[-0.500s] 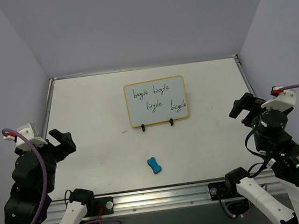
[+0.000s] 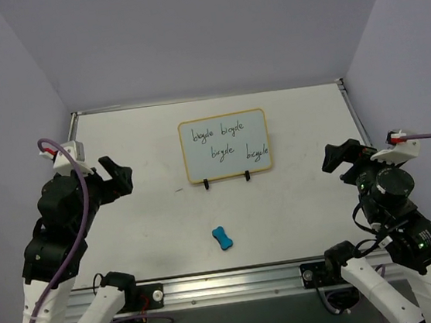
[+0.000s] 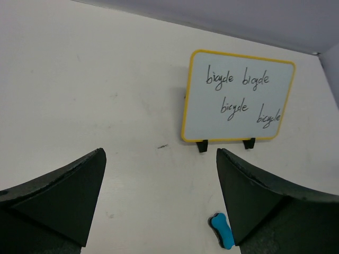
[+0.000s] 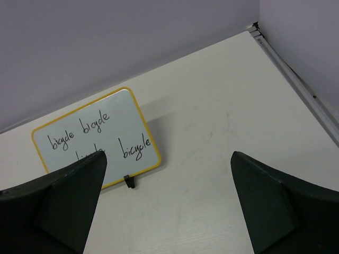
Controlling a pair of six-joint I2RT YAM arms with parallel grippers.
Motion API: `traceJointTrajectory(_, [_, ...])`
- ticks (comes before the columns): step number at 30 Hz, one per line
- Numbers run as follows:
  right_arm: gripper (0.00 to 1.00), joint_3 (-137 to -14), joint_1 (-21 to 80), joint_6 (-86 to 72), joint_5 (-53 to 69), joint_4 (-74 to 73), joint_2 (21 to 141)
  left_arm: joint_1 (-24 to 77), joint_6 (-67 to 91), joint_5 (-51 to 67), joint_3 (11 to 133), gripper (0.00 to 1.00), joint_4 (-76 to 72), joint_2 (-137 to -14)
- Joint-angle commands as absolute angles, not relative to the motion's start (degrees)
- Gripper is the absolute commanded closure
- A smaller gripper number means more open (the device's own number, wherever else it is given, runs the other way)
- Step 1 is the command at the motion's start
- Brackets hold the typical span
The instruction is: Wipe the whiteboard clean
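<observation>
The whiteboard (image 2: 225, 146) has a yellow rim and two black clip feet. It stands at the middle back of the table with "bicycle" written on it several times. It also shows in the left wrist view (image 3: 237, 104) and in the right wrist view (image 4: 95, 138). A small blue bone-shaped eraser (image 2: 223, 238) lies in front of it, and shows in the left wrist view (image 3: 223, 229) by the right finger. My left gripper (image 2: 116, 177) is open and empty, left of the board. My right gripper (image 2: 339, 156) is open and empty, right of the board.
The white table (image 2: 298, 206) has metal rails along its edges and a rail (image 2: 229, 281) at the near edge. Lilac walls close in the back and both sides. A small dark mark (image 2: 178, 189) lies left of the board.
My left gripper has moved back and right, towards the board. My right gripper has shifted slightly left. The board and eraser have not moved.
</observation>
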State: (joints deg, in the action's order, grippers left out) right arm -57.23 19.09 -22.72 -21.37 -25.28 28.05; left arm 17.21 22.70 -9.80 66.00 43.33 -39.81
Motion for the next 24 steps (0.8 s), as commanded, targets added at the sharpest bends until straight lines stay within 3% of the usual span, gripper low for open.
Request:
traceJointTrajectory(1, [0.0, -54.6, 18.9, -23.5, -18.4, -19.1, 27.4, 17.4, 25.1, -2.6, 67.1, 0.06, 31.3, -43.5])
traceJointTrajectory(5, [0.0, -54.2, 18.8, -23.0, -16.3, -18.3, 27.6, 17.3, 24.5, 0.1, 72.4, 0.06, 27.9, -54.0])
traceJointTrajectory(13, [0.0, -54.4, 18.9, -22.1, -9.1, -18.2, 29.5, 10.3, 22.4, 27.0, 88.3, 0.06, 17.7, -82.0])
traceJointTrajectory(19, [0.0, -53.4, 18.8, -22.9, -4.8, -19.0, 28.1, 4.7, 20.6, 43.7, 85.2, 0.06, 1.0, -94.2])
traceJointTrajectory(24, [0.0, -53.1, 18.8, -22.9, -4.2, -20.6, 27.4, 4.2, 21.1, 53.6, 89.1, 0.06, -1.2, -107.9])
